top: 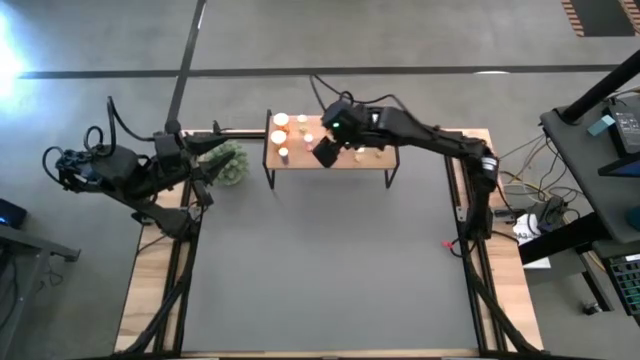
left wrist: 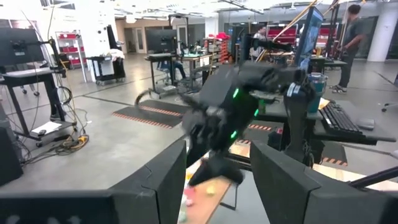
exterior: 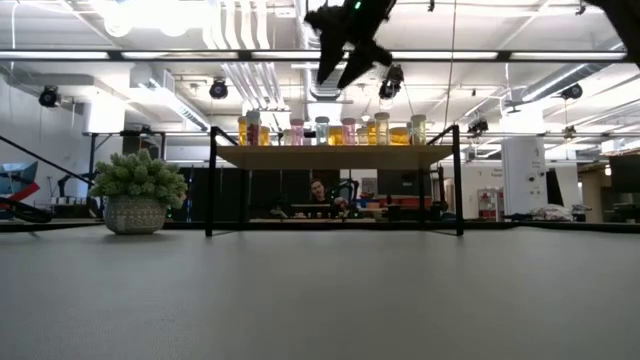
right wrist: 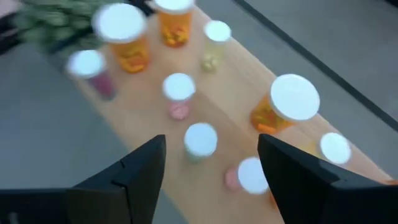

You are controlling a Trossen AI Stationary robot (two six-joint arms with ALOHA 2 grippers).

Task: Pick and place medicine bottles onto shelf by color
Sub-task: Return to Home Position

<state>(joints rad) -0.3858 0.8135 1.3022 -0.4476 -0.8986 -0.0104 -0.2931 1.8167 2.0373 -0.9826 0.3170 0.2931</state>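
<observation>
The light-wood shelf (top: 300,160) stands on black legs at the far middle of the grey mat. Several medicine bottles with white caps stand upright on its top (exterior: 330,131): orange (right wrist: 127,43), pink (right wrist: 179,94), yellow-green (right wrist: 214,43) and another orange (right wrist: 283,109). My right gripper (top: 325,153) hangs open and empty above the shelf's middle, fingers pointing down; in the right wrist view (right wrist: 211,142) a pale bottle (right wrist: 200,140) shows below the gap. My left gripper (top: 212,168) waits open at the far left beside the plant and shows in the left wrist view (left wrist: 217,149).
A green spiky plant in a pot (exterior: 138,195) stands left of the shelf, close to my left gripper. The large grey mat (top: 330,270) stretches from the shelf to the near edge. A person sits in the room beyond the shelf (exterior: 318,190).
</observation>
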